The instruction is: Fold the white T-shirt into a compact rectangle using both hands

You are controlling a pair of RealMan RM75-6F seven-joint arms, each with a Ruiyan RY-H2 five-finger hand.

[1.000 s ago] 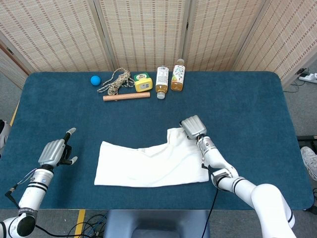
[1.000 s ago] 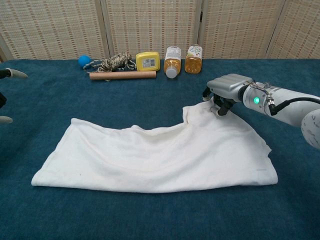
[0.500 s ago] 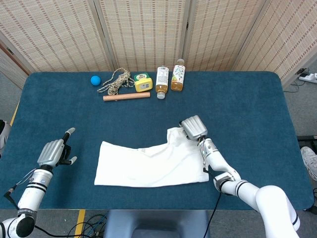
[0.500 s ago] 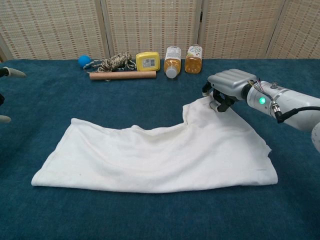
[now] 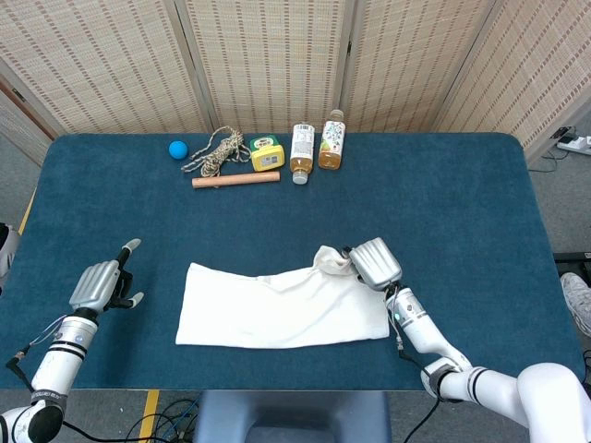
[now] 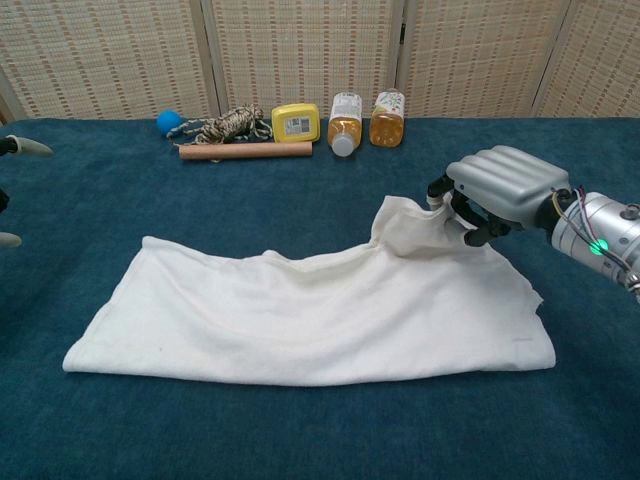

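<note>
The white T-shirt lies partly folded as a long strip across the near middle of the blue table. My right hand pinches its far right corner and holds it lifted off the cloth, so the fabric bunches up under the fingers. My left hand hovers over bare table to the left of the shirt, fingers apart and holding nothing. In the chest view only two fingertips of that hand show at the left edge.
Along the far edge sit a blue ball, a coil of rope, a wooden stick, a yellow box and two bottles. Woven screens stand behind the table.
My right hand has pulled back toward me and risen, lifting the shirt's far right corner with it. The left hand has stayed put.
</note>
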